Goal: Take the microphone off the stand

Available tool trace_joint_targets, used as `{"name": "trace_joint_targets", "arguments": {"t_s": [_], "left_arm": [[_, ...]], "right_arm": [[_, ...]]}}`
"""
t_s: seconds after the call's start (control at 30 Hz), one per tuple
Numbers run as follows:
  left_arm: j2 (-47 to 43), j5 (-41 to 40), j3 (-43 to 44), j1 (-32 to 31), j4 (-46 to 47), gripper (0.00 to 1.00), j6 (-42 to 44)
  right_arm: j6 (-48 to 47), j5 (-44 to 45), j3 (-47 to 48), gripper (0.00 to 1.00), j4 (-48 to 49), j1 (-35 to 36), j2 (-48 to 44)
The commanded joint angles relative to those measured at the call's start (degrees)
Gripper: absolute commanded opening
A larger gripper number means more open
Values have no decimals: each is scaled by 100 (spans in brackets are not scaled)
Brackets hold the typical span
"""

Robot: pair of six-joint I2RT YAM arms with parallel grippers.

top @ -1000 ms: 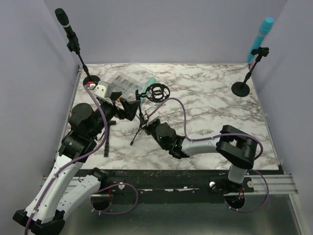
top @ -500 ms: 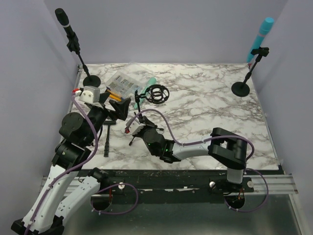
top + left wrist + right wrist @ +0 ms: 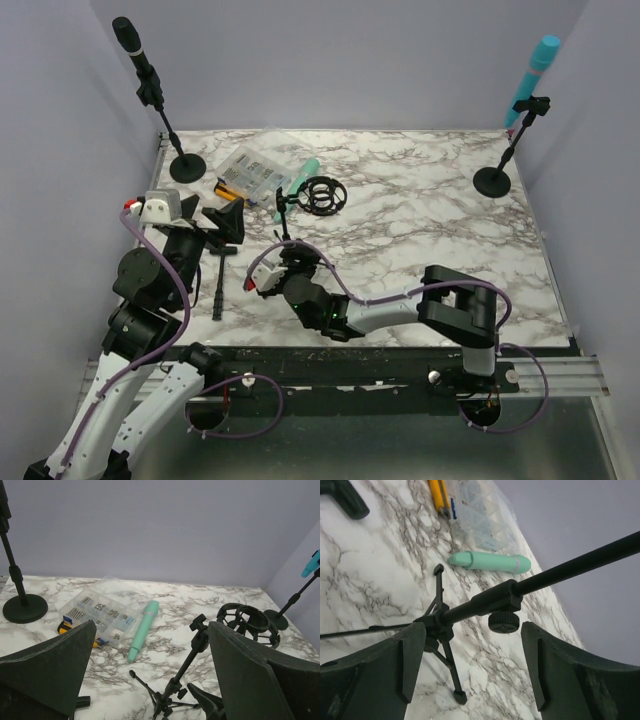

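The teal microphone [image 3: 305, 170] lies flat on the marble table beside a clear parts box, also seen in the left wrist view [image 3: 143, 630] and the right wrist view [image 3: 490, 562]. A small black tripod stand [image 3: 283, 222] stands mid-table with a black shock mount ring on its top. My right gripper [image 3: 290, 260] is open at the stand's base, with the pole [image 3: 510, 595] crossing just above its spread fingers and touching neither. My left gripper [image 3: 226, 222] is open and empty, left of the stand [image 3: 190, 665].
The black shock mount ring [image 3: 322, 192] sits right of the microphone. The parts box [image 3: 250, 172] and a yellow knife [image 3: 228, 187] lie at back left. Tall stands carry a black microphone [image 3: 135, 45] at back left and a cyan one [image 3: 535, 65] at back right. A black rod [image 3: 217, 290] lies near left.
My right gripper went from shut at the tripod stand to open and slid slightly nearer. My left arm drew back to the left, away from the stand.
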Motion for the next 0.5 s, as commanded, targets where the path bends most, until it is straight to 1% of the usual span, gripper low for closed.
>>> {"name": "trace_joint_targets", "arguments": {"t_s": [0.0, 0.13, 0.2, 0.27, 0.37, 0.47], "left_arm": [[-58, -273, -43, -23, 162, 97, -64], [-17, -252, -26, -28, 145, 97, -69], [11, -202, -18, -23, 144, 97, -73], [51, -113, 0, -19, 128, 97, -90], [140, 116, 31, -14, 141, 98, -107], [265, 480, 41, -17, 186, 99, -109]], "right_arm": [[1215, -244, -5, 87, -1033, 152, -626], [2613, -631, -633, 89, -1587, 152, -1661], [3227, -773, -1121, 90, -1660, 151, -2206], [3934, -803, -1589, 93, -1749, 155, -2755], [4922, -860, -2134, 99, -1881, 134, -3379], [5894, -1253, -2424, 100, -1949, 28, -3797]]}}
